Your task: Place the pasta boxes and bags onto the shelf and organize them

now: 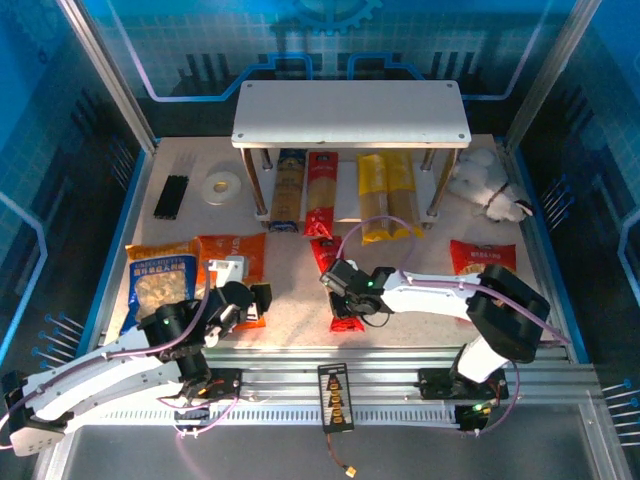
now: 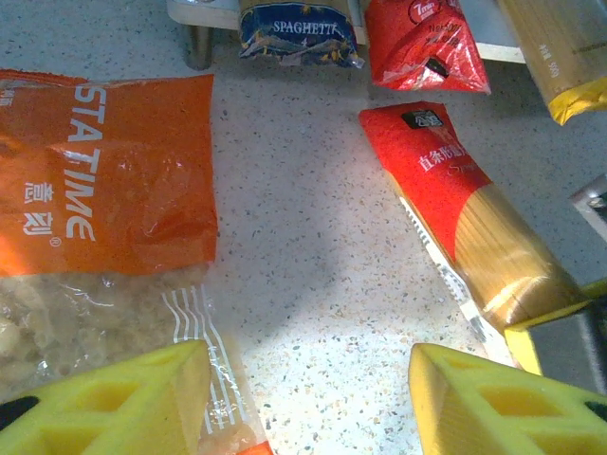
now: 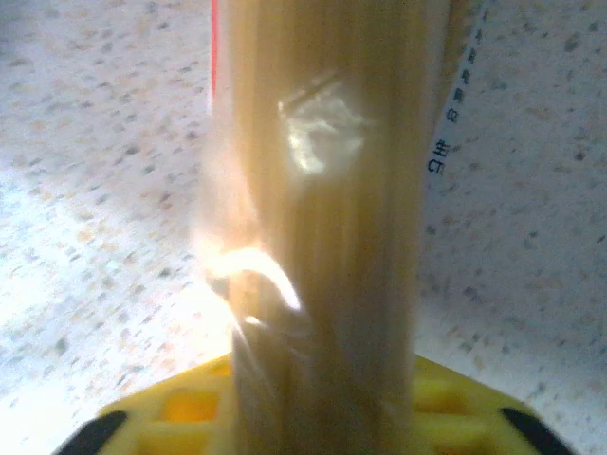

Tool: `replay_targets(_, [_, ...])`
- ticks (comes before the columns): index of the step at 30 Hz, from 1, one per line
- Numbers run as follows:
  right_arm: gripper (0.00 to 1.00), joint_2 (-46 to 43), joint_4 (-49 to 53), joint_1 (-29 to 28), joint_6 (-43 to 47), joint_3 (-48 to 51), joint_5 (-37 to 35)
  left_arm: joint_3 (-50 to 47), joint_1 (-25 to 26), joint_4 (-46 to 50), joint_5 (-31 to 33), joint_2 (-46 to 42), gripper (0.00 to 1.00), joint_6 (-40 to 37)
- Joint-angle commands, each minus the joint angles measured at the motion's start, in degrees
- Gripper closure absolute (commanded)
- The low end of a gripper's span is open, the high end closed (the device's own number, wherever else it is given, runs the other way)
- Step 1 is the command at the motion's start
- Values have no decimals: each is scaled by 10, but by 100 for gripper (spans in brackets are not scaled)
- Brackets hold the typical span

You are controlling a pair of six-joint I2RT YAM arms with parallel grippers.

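Top external view: the shelf (image 1: 350,112) stands at the middle of the far edge of the bench (image 1: 295,300). Four long packs lie side by side on its lower board. From left to right they are a blue-and-yellow spaghetti pack (image 1: 288,190), a shelved red pack (image 1: 320,195), a yellow pack (image 1: 374,200) and a second yellow pack (image 1: 403,195). Their near ends jut past the board.

A loose red spaghetti pack (image 1: 326,256) lies on the bench in front of the shelf, about midway between the left and right edges. The right claw (image 1: 352,290) is down on its middle. In the right wrist view the pack's clear window runs straight up between the yellow fingers (image 3: 180,408), which have closed against its sides and grip it.

The left claw (image 1: 250,298) sits over the near end of the orange bag (image 1: 232,258), left of centre. In the left wrist view its fingers stand roughly half apart with bare bench between them, and they hold nothing.

The blue-orange bag (image 1: 162,282) lies just beside the orange one, toward the left edge. The red bag (image 1: 482,257) lies near the right edge. A white plush toy (image 1: 487,180) sits in the far right corner beside the shelf. A tape roll (image 1: 222,187) and a black strip (image 1: 172,197) lie toward the far left corner.
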State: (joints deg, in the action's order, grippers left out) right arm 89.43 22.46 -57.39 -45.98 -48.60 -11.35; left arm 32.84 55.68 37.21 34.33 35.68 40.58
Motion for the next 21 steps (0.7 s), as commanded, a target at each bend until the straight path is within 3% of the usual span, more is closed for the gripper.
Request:
replay_targets(1, [89,-32,53,-19,1,18,55,9,2,-6,11,7,42,0])
replay_targets(4, [100,-72,77,-22,-1,22,56,12,2,-12,11,13,42,-3])
replay_targets(21, [100,-328,288,-27,16,-43,28,26,2,-32,10,72,42,-6])
